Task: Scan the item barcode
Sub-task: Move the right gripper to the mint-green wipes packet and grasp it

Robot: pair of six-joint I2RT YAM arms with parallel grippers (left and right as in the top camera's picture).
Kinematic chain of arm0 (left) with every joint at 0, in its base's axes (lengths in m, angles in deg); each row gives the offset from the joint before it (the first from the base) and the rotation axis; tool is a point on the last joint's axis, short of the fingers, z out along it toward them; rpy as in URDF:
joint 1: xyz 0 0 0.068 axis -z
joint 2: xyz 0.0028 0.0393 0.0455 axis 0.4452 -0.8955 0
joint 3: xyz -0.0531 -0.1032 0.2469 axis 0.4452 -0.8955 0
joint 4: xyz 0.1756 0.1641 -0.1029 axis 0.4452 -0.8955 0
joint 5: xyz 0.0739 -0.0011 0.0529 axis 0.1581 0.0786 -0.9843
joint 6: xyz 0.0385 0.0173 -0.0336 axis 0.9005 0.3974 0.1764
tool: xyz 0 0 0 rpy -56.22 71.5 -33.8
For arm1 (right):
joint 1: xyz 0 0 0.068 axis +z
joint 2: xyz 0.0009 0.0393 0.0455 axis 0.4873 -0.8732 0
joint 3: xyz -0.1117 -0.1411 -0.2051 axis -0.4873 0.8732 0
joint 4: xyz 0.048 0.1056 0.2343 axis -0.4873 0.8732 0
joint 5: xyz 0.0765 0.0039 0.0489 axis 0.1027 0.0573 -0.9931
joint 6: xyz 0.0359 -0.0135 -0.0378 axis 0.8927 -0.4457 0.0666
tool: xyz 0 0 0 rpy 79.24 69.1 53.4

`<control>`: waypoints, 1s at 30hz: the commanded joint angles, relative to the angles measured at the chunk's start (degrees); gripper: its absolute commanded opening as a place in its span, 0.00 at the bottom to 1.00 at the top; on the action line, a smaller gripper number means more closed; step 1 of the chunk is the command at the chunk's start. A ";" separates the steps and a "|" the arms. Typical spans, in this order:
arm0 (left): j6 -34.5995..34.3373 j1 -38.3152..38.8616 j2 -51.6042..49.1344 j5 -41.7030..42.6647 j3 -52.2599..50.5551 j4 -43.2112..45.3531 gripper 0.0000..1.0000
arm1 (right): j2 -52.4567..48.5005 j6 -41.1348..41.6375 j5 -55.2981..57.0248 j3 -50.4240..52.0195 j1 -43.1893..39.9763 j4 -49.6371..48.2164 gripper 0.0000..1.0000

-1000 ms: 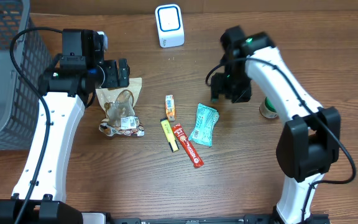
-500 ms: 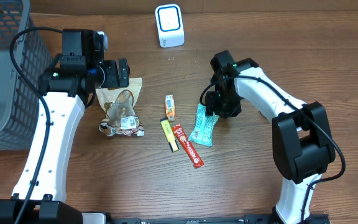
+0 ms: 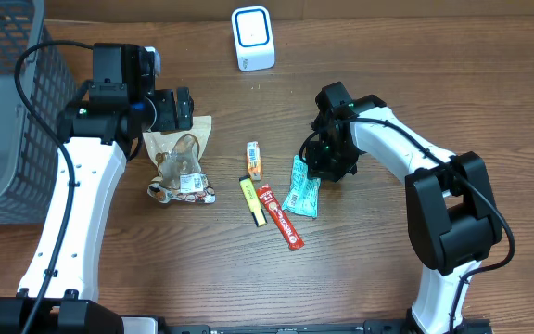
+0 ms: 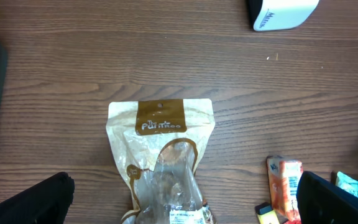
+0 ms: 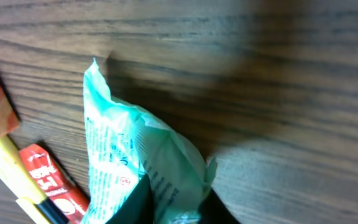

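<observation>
A crinkled teal packet [image 3: 304,188] lies right of the table's middle. My right gripper [image 3: 327,162] is down at its upper end, shut on it. In the right wrist view the teal packet [image 5: 123,149] bunches up between the dark fingers of the right gripper [image 5: 176,208]. A white barcode scanner [image 3: 252,37] stands at the back centre, and the left wrist view catches the scanner's [image 4: 281,12] edge. My left gripper [image 3: 170,109] hangs open above a brown and clear snack bag [image 3: 182,153]. The bag [image 4: 160,143] lies flat between the left gripper's [image 4: 185,202] wide-set fingers, untouched.
A grey mesh basket [image 3: 3,102] fills the far left. Between the bag and the teal packet lie an orange packet [image 3: 254,160], a yellow item [image 3: 252,199] and a red bar [image 3: 281,216]. The red bar [image 5: 48,180] lies just left of the held packet.
My right arm has swung left and down from the right side onto the teal packet, and its jaws have closed on the packet's upper end. The left arm has not moved.
</observation>
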 commanded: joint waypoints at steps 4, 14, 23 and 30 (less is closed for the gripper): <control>-0.35 0.07 -0.37 0.22 0.35 0.20 1.00 | 2.64 -0.94 1.60 -2.32 -1.84 3.91 0.04; -0.35 0.07 -0.37 0.22 0.35 0.20 1.00 | 11.02 -0.92 -8.63 -3.50 -6.16 5.16 0.04; -0.44 0.07 -0.39 0.33 0.35 0.26 1.00 | 11.21 -1.33 -12.04 -3.48 -8.76 6.91 0.04; -0.61 0.11 -0.39 1.79 0.35 0.44 1.00 | 11.21 -1.31 -12.07 -3.48 -8.76 7.30 0.04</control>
